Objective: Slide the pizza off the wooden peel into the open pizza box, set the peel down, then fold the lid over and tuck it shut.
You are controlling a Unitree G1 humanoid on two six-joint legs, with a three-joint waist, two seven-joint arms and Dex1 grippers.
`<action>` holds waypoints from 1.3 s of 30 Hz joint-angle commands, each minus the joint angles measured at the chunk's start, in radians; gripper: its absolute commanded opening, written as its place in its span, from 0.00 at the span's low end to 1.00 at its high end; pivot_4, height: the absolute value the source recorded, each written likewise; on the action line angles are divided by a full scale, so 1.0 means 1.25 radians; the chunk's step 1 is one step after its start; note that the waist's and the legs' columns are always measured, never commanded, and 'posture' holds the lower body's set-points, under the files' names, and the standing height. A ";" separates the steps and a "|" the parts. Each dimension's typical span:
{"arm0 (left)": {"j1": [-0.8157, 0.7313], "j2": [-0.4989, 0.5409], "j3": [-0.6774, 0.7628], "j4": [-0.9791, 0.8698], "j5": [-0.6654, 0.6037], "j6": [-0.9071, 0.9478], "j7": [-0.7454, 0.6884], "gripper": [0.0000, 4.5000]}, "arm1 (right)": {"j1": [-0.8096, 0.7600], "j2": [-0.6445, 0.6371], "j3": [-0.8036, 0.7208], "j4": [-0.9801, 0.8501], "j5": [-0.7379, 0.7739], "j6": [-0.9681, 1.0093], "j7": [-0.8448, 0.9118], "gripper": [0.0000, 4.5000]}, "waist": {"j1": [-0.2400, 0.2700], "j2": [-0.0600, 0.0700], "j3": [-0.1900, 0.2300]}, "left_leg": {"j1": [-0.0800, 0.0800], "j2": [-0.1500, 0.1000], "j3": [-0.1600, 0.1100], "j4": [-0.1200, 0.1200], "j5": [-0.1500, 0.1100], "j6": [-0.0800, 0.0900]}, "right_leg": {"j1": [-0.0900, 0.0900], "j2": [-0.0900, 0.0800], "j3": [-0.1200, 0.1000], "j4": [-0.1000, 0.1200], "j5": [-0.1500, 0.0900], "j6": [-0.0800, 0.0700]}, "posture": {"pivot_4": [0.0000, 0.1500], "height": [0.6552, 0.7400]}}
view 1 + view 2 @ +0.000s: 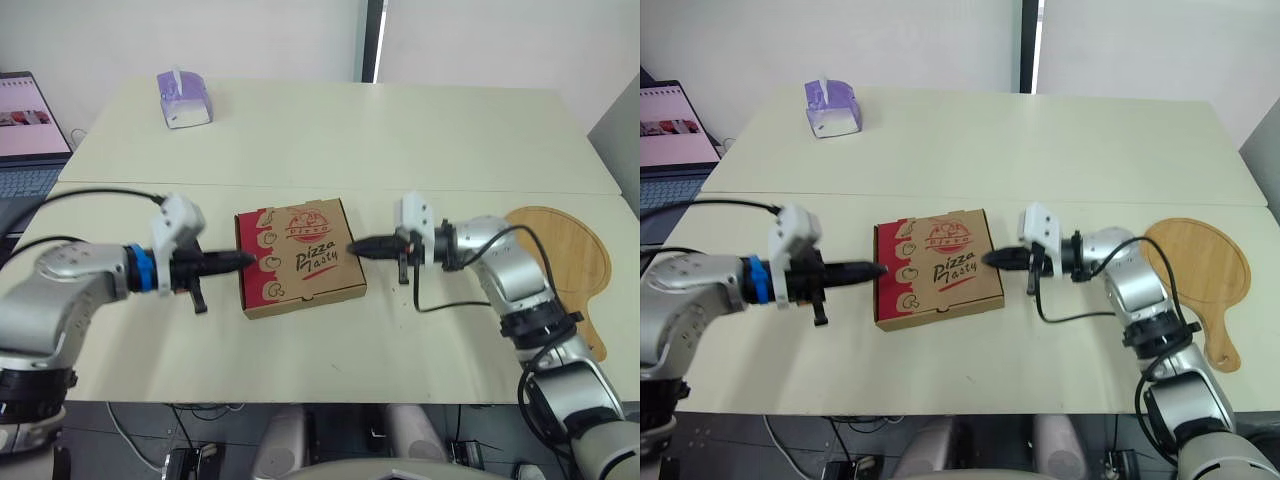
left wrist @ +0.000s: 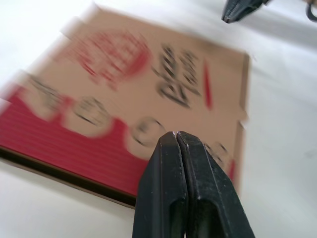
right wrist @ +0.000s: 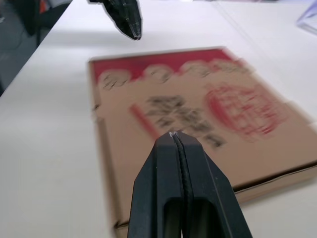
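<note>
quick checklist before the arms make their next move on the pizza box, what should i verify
1. Lid over: ok, the pizza box is closed and its top lies flat.
2. Front tuck seated: cannot tell.
3. Pizza inside: cannot tell, since the box is closed.
4. Peel down: ok, the wooden peel lies flat on the table to the robot's right, apart from the box.
5. Left side free: ok, the left gripper is shut on nothing, tip at the box's left edge.
6. Right side free: ok, the right gripper is shut on nothing, tip at the box's right edge.
</note>
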 commanded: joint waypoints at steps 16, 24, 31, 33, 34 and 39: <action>0.040 -0.053 -0.054 0.146 0.190 -0.152 0.131 0.00 | -0.148 0.033 0.039 0.447 -0.197 -0.306 -0.034 0.01 | -0.008 0.000 0.000 | -0.002 0.000 0.002 -0.001 0.001 -0.003 | -0.003 0.000 0.002 -0.001 0.000 0.000 | 1.00 1.00; 0.069 -0.090 -0.088 0.038 0.149 -0.095 0.103 0.00 | -0.032 0.041 0.054 0.254 -0.172 -0.230 0.017 0.01 | -0.006 0.000 0.000 | -0.004 0.000 0.001 -0.001 0.001 -0.003 | -0.004 -0.001 0.001 0.000 0.000 0.000 | 1.00 1.00; 0.000 -0.120 -0.141 0.053 0.155 -0.090 0.073 0.00 | 0.046 0.014 0.043 0.103 -0.151 -0.141 0.014 0.01 | 0.003 0.001 0.000 | -0.004 0.000 0.001 -0.001 0.001 -0.003 | -0.004 -0.001 0.001 0.000 0.000 0.000 | 1.00 1.00; -0.029 -0.132 -0.173 0.074 0.170 -0.102 0.055 0.00 | 0.072 -0.012 0.032 0.052 -0.143 -0.115 0.017 0.01 | 0.009 0.001 0.000 | -0.004 0.000 0.001 -0.001 0.001 -0.003 | -0.003 -0.001 0.001 -0.001 0.000 0.000 | 1.00 1.00; -0.045 -0.141 -0.191 0.085 0.178 -0.107 0.045 0.00 | 0.085 -0.027 0.025 0.025 -0.138 -0.101 0.017 0.01 | 0.011 0.001 0.000 | -0.004 -0.001 0.001 -0.001 0.001 -0.003 | -0.003 -0.001 0.001 -0.001 0.000 0.000 | 1.00 1.00; -0.108 -0.187 -0.263 0.144 0.219 -0.137 0.008 0.00 | 0.134 -0.086 -0.007 -0.067 -0.115 -0.043 0.011 0.01 | 0.013 0.001 0.000 | -0.004 -0.001 0.001 -0.001 0.001 -0.003 | -0.003 -0.001 0.001 -0.001 0.000 0.000 | 1.00 1.00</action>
